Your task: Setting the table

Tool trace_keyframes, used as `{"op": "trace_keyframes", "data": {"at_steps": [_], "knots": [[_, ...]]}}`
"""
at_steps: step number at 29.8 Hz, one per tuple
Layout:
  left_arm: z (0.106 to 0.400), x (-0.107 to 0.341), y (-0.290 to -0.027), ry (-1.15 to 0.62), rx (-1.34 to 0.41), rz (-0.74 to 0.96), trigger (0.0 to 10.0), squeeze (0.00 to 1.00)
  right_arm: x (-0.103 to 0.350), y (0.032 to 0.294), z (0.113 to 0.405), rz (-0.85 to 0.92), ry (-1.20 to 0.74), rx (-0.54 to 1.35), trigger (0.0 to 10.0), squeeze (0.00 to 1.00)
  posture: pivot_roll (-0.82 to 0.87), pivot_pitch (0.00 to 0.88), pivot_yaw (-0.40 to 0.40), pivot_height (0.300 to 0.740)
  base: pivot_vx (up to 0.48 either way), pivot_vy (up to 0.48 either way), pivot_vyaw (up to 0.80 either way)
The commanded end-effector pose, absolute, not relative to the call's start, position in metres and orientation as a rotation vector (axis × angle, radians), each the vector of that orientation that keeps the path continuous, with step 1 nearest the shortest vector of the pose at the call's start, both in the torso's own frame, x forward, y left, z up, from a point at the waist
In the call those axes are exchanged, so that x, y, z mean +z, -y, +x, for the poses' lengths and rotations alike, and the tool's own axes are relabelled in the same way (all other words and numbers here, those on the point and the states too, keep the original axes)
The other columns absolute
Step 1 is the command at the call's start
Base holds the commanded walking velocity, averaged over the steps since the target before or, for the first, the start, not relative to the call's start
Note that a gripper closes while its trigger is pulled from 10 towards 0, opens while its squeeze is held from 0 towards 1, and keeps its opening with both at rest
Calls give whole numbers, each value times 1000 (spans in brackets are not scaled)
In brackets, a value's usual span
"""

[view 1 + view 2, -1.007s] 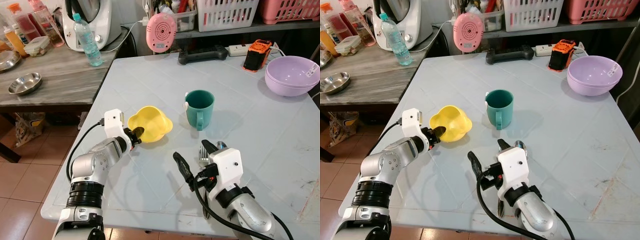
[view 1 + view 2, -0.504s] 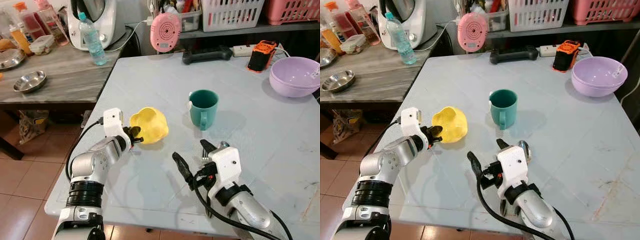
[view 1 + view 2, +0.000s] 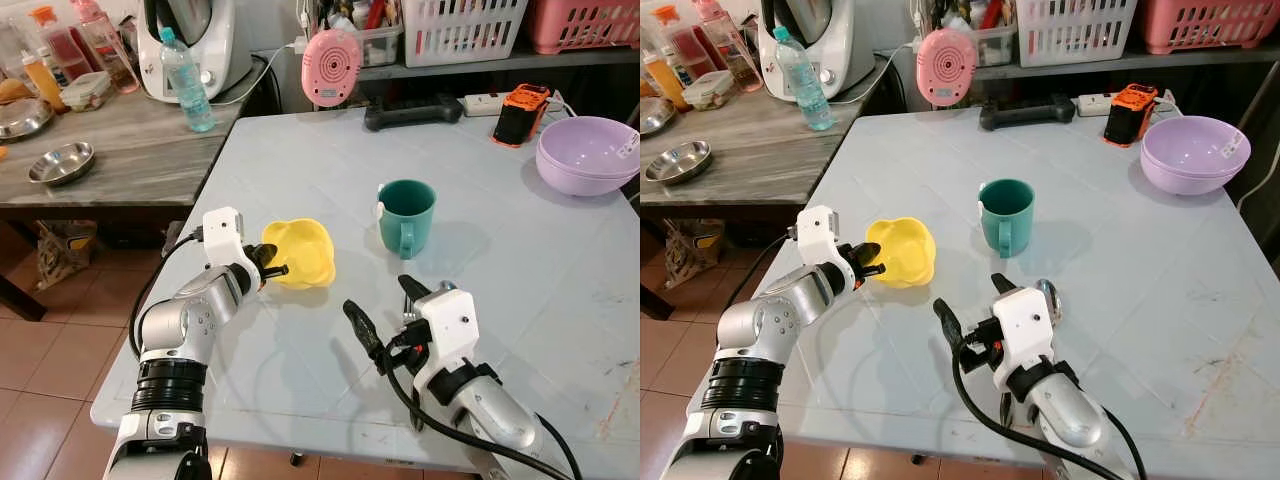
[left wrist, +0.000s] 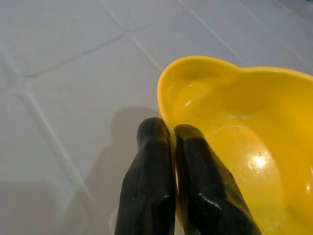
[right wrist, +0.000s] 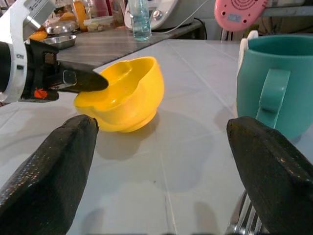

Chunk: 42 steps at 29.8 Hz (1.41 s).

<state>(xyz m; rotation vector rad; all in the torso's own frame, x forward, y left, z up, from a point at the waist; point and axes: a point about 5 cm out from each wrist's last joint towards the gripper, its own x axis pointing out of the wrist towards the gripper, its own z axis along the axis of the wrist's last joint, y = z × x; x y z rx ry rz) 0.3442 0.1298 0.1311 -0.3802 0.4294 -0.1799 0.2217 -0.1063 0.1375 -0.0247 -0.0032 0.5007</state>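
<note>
The yellow bowl (image 3: 300,253), tipped a moment ago, is still tilted, rim pinched by the left gripper (image 3: 268,270); right gripper (image 3: 385,316) waits spread open.

On the pale tabletop (image 3: 520,250): one yellow bowl (image 3: 300,252), one teal mug (image 3: 404,216) just right of it, one fork (image 5: 244,215) near the mug, two stacked purple bowls (image 3: 588,152) well right of the mug. Behind the mug: one pink round gadget (image 3: 331,66), one black bar-shaped device (image 3: 414,110), one orange-and-black device (image 3: 524,100), one power strip (image 3: 480,101). Left of the yellow bowl, on the grey side tabletop (image 3: 120,150): one water bottle (image 3: 187,80), two steel bowls (image 3: 62,162).
</note>
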Motion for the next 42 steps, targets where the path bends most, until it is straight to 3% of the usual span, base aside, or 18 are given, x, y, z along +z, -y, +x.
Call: {"op": "trace_keyframes", "data": {"at_steps": [1, 7, 13, 23, 24, 25, 27, 28, 29, 42], "knots": [[347, 140, -149, -359, -95, -318, 0, 0, 136, 105, 224, -21, 6, 507, 10000, 0, -56, 32, 143, 740, 0, 0, 0], [346, 147, -170, -241, -5, -204, 0, 0, 139, 112, 232, -30, 30, 460, 10000, 0, -51, 28, 143, 740, 0, 0, 0], [336, 161, -174, 5, -15, -65, 0, 0, 148, 118, 243, -24, 72, 407, 10000, 0, -50, 23, 130, 740, 0, 0, 0], [311, 141, -166, 22, -45, -41, 0, 0, 154, 118, 247, -12, 101, 376, 10000, 0, -58, 10, 105, 740, 0, 0, 0], [309, 140, -167, 26, -33, -27, 1529, 0, 154, 118, 247, -10, 102, 370, 10000, 0, -58, 9, 104, 740, 0, 0, 0], [308, 140, -169, 27, -25, -18, 1529, 0, 155, 118, 247, -8, 103, 367, 10000, 0, -58, 9, 104, 740, 0, 0, 0], [306, 137, -171, 23, -6, -16, 3804, 0, 155, 119, 247, -4, 105, 353, 10000, 0, -59, 6, 97, 740, 0, 0, 0], [306, 137, -171, 23, -6, -16, 3804, 0, 155, 119, 247, -4, 105, 353, 10000, 0, -59, 6, 97, 740, 0, 0, 0], [305, 134, -172, 0, -5, -11, 10000, 0, 156, 120, 248, 1, 108, 339, 10000, 0, -58, 6, 94, 740, 0, 0, 0], [304, 129, -172, -38, -14, -26, 10000, 0, 156, 125, 250, 13, 93, 292, 10000, 0, -66, 20, 96, 740, 0, 0, -180]]}}
